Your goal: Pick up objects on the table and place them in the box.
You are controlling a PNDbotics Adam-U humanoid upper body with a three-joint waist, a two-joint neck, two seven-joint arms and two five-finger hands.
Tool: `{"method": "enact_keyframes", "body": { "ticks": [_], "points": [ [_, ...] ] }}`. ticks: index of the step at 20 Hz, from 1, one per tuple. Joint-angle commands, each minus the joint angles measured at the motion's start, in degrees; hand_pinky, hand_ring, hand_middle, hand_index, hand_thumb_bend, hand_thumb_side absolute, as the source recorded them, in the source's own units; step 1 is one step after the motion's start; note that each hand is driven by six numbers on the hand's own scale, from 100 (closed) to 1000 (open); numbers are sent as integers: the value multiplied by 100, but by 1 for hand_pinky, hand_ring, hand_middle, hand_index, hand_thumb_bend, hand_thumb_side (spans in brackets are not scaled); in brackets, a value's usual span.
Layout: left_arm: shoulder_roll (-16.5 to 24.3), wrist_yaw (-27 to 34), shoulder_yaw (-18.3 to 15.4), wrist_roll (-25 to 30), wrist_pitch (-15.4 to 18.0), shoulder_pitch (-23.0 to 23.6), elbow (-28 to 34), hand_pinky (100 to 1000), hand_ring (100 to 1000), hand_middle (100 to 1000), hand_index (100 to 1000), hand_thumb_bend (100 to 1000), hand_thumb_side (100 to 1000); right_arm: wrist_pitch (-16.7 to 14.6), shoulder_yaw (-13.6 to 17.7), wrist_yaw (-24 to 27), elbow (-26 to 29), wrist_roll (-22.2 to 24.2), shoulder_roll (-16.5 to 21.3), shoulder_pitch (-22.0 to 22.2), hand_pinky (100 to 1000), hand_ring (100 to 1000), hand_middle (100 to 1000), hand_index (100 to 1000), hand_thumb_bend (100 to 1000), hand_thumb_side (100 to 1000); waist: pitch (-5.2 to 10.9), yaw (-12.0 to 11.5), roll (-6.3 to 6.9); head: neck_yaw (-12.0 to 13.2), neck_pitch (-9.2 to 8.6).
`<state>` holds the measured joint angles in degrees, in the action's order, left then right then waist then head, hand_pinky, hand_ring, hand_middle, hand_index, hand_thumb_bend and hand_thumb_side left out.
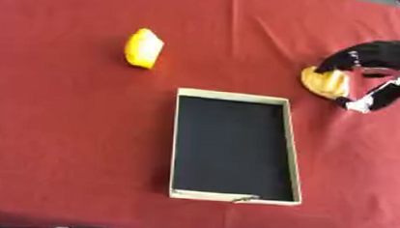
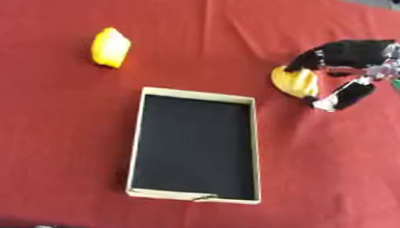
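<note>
Yellow wedge-shaped object (image 2: pixel 294 82), right of the shallow black-lined cardboard box (image 2: pixel 137 147), sits between the right hand's (image 2: pixel 351 69) curled fingers, apparently for lifting.

The box (image 1: pixel 236 146) lies in the middle of the table (image 1: pixel 59 129). One object (image 1: pixel 143 47) lies behind it to the left, well apart. Another object (image 1: pixel 324 82) lies just behind the box's right far corner, with the right hand (image 2: pixel 345 62) curled around it.
</note>
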<state>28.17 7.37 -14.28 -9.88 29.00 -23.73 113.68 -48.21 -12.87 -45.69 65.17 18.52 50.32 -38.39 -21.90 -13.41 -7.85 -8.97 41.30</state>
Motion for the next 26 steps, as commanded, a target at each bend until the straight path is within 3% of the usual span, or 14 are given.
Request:
{"method": "enact_keyframes", "body": {
  "ticks": [1, 4, 10, 26],
  "points": [
    [89, 22, -1, 30, 5, -82, 91, 870, 807, 839, 908, 100, 618, -375, 39, -16, -288, 146, 55, -11, 756, 740, 507, 693, 100, 457, 77, 3, 62, -5, 29],
    [89, 29, 5, 41, 0, -84, 91, 870, 806, 839, 908, 100, 623, -375, 118, 213, -411, -117, 24, -28, 714, 694, 461, 609, 100, 344, 78, 8, 60, 6, 44],
    [94, 39, 3, 52, -11, -93, 91, 869, 806, 840, 908, 100, 625, -375, 125, 609, -394, -288, 18, -8, 701, 676, 437, 571, 100, 288, 85, 10, 58, 12, 61],
    [122, 14, -23, 31, -15, -46, 91, 869, 806, 840, 907, 100, 625, -375, 707, 2090, 1114, -416, 350, 109, 703, 675, 413, 546, 100, 209, 92, 78, 66, 31, 31]
  ]
}}
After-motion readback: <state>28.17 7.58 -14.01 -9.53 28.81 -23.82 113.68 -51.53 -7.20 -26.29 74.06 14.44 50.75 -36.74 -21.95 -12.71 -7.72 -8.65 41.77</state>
